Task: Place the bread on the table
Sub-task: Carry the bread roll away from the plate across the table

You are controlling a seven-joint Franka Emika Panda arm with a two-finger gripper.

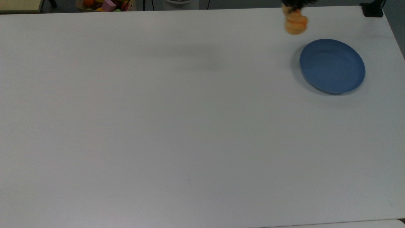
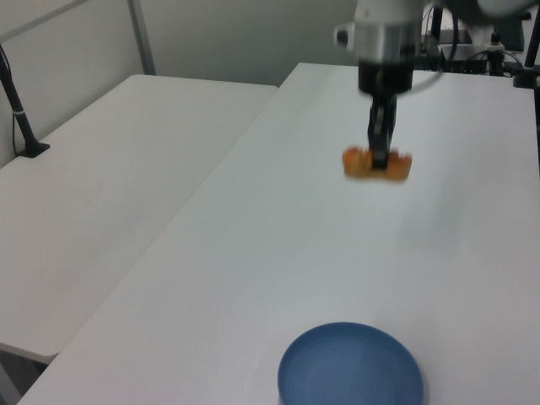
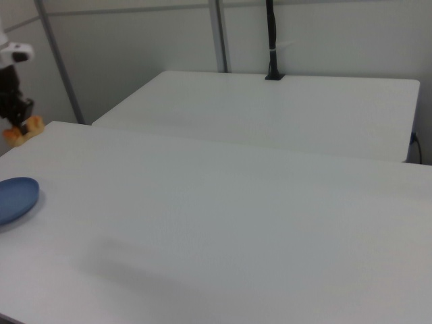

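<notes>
Bread lifted clear above the white table.

The white table (image 1: 177, 120) spreads wide beneath me, with the round blue plate (image 1: 332, 66) near the top view's right edge. My gripper (image 2: 380, 156) is clenched on the bread (image 2: 376, 164), a small golden-orange roll that I hold in the air above the tabletop, well apart from the plate.

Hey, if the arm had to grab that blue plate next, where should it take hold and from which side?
Probably at the rim: the blue plate is shallow and lies flat on the table, so one finger over the edge and one under it, coming from above at the rim, seems best. The gripper is carrying the bread.
</notes>
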